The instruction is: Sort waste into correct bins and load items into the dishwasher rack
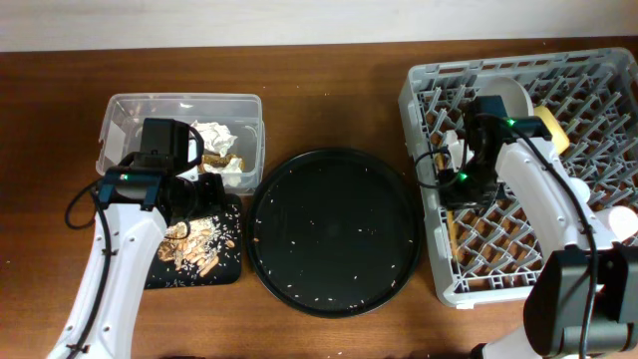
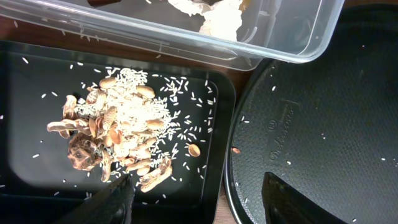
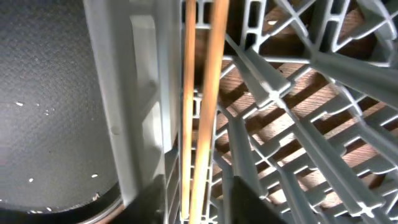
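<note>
The clear tub (image 1: 118, 125) at the back left holds white tissue (image 1: 213, 134) and the brown-and-gold wrapper (image 1: 225, 160). The shallow black tray (image 1: 227, 267) in front of it holds beige food scraps (image 2: 118, 134). My left gripper (image 2: 199, 199) hovers over that tray's right edge, open and empty. The grey rack (image 1: 518, 249) stands at the right, with the plate (image 1: 510, 93) and yellow block (image 1: 554, 128) at its back. My right gripper (image 3: 199, 202) is low inside the rack's left side, open, its fingers on either side of the chopsticks (image 3: 200, 106), which lie in the rack.
The large round black tray (image 1: 334, 231) lies in the middle, flecked with rice grains, and shows in the left wrist view (image 2: 323, 124). A pale pinkish object (image 1: 624, 218) sits at the rack's right edge. The clear tub's wall (image 2: 186, 40) is close behind the black tray.
</note>
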Available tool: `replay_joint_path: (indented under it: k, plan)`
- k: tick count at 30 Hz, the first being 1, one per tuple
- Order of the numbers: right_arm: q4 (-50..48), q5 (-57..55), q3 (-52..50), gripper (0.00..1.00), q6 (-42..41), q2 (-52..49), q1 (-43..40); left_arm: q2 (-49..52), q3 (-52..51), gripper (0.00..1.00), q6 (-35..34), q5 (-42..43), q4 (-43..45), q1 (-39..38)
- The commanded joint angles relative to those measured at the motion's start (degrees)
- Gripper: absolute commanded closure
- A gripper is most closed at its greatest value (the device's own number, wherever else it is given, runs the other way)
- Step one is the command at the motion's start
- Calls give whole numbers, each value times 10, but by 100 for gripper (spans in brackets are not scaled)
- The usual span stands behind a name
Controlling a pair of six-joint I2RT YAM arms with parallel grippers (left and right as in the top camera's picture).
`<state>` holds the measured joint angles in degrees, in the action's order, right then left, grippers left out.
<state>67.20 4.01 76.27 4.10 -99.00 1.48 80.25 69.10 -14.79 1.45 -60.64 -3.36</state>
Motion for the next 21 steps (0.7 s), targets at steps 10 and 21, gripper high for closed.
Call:
replay_joint_path:
  k: [10, 21]
  plan:
    - [38, 150, 83, 39, -14, 94, -73, -7, 0, 13, 42, 14, -17, 2]
    - [-135, 118, -284, 2, -14, 554, -86, -387, -242, 1, 40, 22, 71, -63]
